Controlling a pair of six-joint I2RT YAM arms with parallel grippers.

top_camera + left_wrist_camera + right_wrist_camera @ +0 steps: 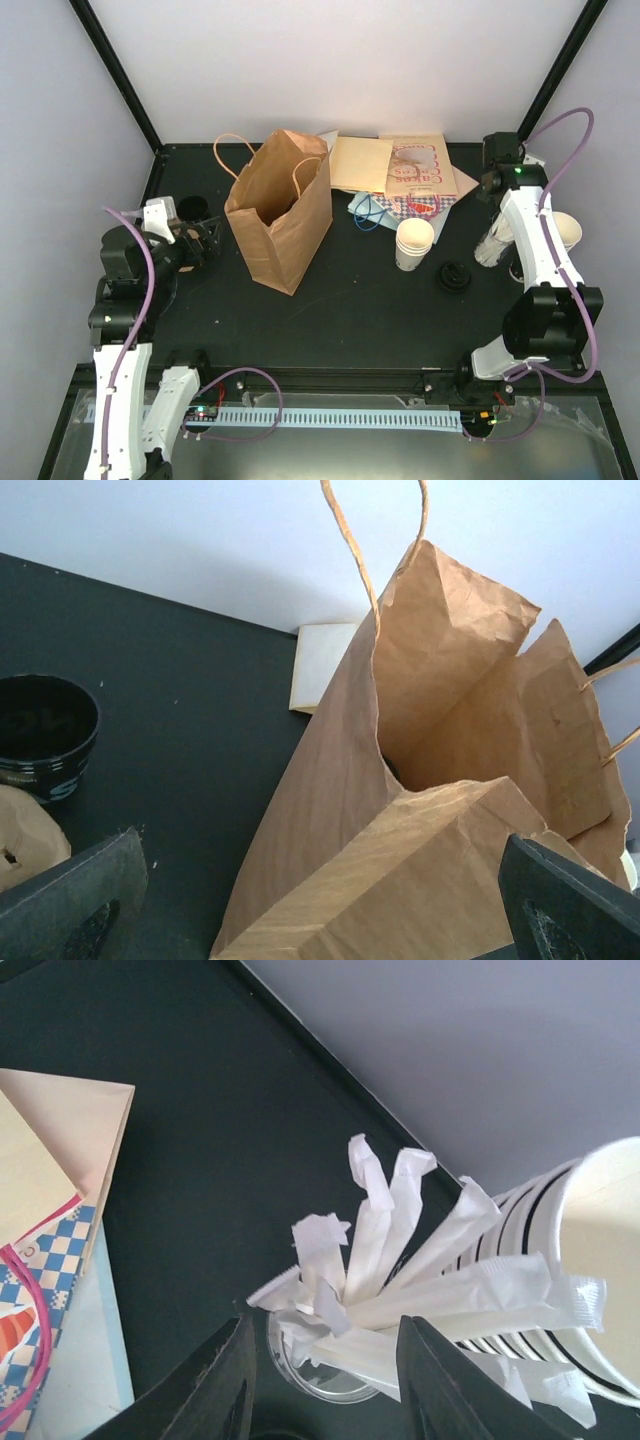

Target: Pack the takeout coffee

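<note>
The takeout coffee does not show in any view. A brown paper bag [280, 210] stands open left of centre, and only a dark sliver [388, 770] peeks out deep inside it behind a fold. My left gripper [207, 240] is open just left of the bag; in the left wrist view its fingers [90, 890] stand wide either side of the bag's near corner [420, 870], holding nothing. At the far right my right gripper [325, 1360] is closing, its jaws on either side of a clear cup of wrapped straws [400, 1280].
A nested stack of lidless cream cups [414, 243] stands mid-table with a loose black lid [456, 277] beside it. Another cup stack [565, 235] is at the right edge. Flat paper bags [400, 165] lie at the back. Black lids [45, 730] sit left of the bag.
</note>
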